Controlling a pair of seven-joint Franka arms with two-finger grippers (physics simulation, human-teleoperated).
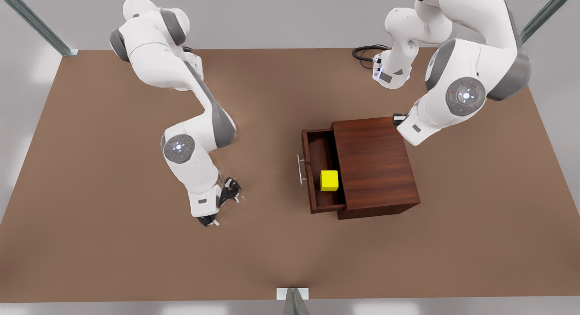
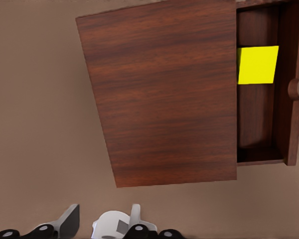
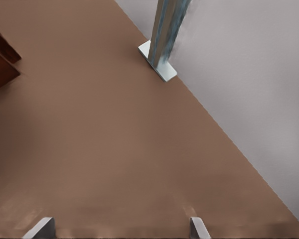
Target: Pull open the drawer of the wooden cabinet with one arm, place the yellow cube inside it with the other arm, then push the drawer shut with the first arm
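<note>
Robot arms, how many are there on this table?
2. The right arm, at the front view's left, holds its open right end effector low over the table; the left arm, at the front view's right, holds its left end effector behind the wooden cabinet.

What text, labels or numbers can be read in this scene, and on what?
No readable text.
Wooden cabinet, drawer, yellow cube: plain, no markings.
Grey joint discs on both arms: small lights and symbols, no words.
Small panel on the arm base at the front view's upper right: too blurred to read.
Left claw by the cabinet's back, right claw over the table: unmarked.
</note>
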